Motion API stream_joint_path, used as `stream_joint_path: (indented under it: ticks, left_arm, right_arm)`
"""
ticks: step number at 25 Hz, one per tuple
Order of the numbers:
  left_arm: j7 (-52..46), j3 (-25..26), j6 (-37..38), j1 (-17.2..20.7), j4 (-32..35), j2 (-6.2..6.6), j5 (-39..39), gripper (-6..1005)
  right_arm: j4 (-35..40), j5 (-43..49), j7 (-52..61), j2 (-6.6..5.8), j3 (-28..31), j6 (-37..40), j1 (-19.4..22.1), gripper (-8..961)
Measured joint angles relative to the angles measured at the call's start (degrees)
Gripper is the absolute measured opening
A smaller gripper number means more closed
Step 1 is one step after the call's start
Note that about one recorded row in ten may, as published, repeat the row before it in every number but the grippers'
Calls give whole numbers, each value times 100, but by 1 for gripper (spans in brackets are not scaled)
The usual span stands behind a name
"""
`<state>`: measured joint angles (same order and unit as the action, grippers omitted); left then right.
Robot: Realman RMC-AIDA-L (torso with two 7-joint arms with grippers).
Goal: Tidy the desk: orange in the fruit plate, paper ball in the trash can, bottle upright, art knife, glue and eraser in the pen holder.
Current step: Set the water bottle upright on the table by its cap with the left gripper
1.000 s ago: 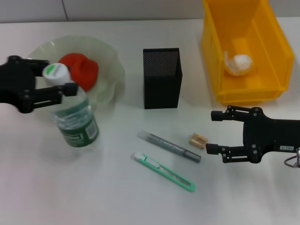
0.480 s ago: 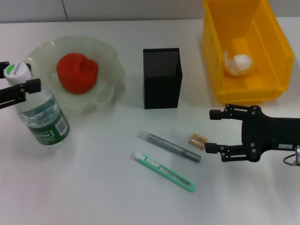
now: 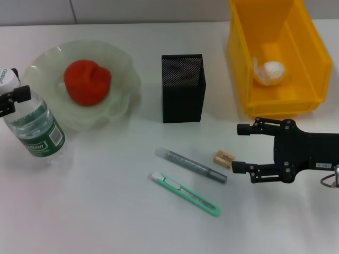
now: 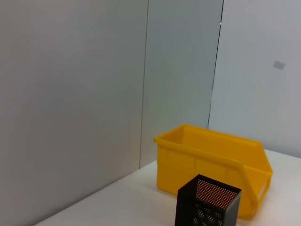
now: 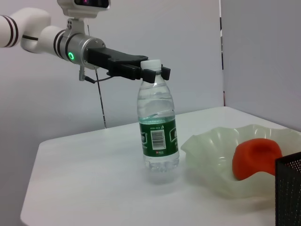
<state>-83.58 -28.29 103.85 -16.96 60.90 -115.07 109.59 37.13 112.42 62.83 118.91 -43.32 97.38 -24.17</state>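
The left end effector [image 5: 153, 73], clamped on the water bottle [image 3: 32, 124] neck, has carried it clear of the fruit plate [image 3: 119, 63] and stood it upright on the worktop [image 3: 106, 211] (release remains), while the right end effector [image 3: 241, 148] waits apart beside the eraser [image 3: 223, 158].

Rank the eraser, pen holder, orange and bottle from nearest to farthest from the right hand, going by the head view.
Measured from the right hand, head view:
1. Eraser, just beside its lower finger.
2. Pen holder, upright at the table's middle.
3. Orange, in the fruit plate on the left side.
4. Bottle, upright at the far left edge, the left hand at its neck.
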Motion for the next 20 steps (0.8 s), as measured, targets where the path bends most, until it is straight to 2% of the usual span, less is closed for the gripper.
stream_joint_path:
  ticks: [8, 17, 20]
  left_arm:
    - [310, 95, -80, -4, -154, -23, -1, 455]
    - [509, 107, -213, -42, -502, 7, -1, 459]
    - [554, 96, -357, -45, -534, -22, 37, 460]
  right_arm:
    - [4, 0, 0, 0, 8, 4, -1, 827]
    - [-5, 0, 0, -6, -45, 9, -9, 826]
    - [-7, 0, 0, -9, -45, 9, -9, 827]
